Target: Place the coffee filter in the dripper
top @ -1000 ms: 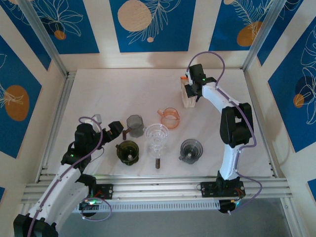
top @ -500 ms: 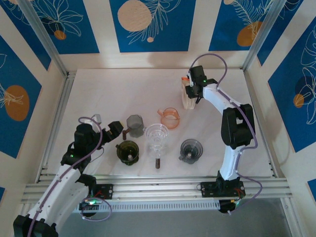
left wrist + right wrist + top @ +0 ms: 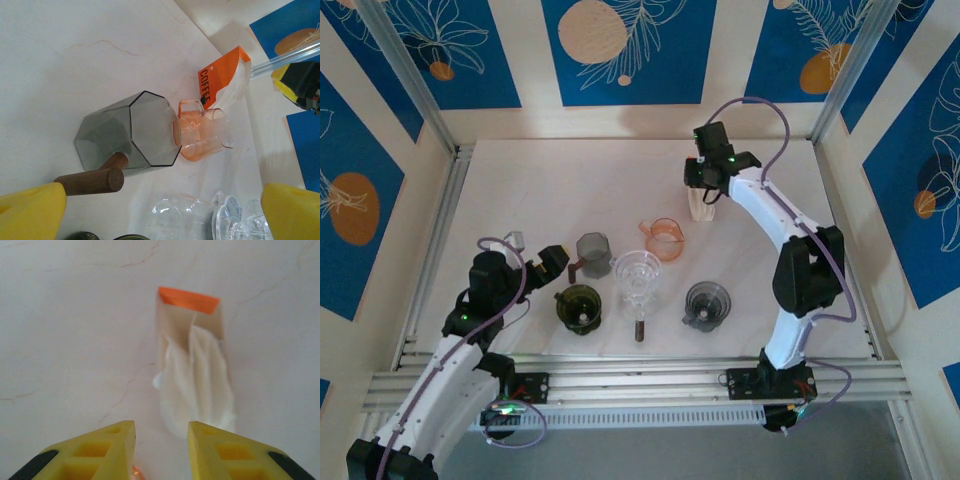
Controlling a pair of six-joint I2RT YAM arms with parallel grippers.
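Everything rel. to the glass dripper (image 3: 638,272) mid-table: faceted cup w/ wooden handle (image 3: 592,246) just behind-left, small pitcher (image 3: 663,238) just behind-right, filter box (image 3: 699,208) further back & right, front-left dripper (image 3: 580,305) and front-right dripper (image 3: 706,302) close by.

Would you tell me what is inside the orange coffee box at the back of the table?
White paper filters stick out of the box; the box covers their number.

Robotics lab test cell, not a home or kitchen. Evidence: pale marble-look desk (image 3: 550,190) boxed in by aluminium posts (image 3: 406,72), with printed blue panels (image 3: 620,50) standing in for walls. Left arm (image 3: 440,365) and right arm (image 3: 770,205) bolted to slotted aluminium rails (image 3: 640,375) at the near edge.
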